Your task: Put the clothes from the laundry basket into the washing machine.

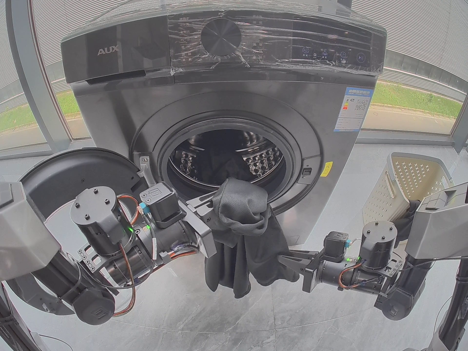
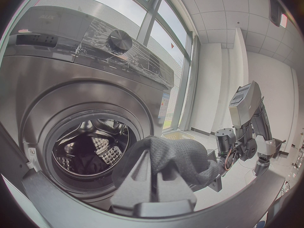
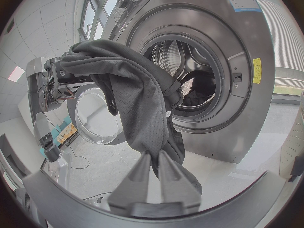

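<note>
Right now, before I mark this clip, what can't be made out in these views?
1. Laundry basket contents: head view, right arm covers its lower part.
2. Drum load: head view, hanging garment blocks the lower opening; dark pile inside too dim to count.
3. Left gripper tips: left wrist view, garment draped over them.

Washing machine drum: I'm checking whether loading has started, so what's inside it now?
Inside the drum, dark clothing lies low against the perforated metal wall. The hanging garment, held in front of the opening's lower rim, covers the drum's front bottom, so anything there is hidden.
</note>
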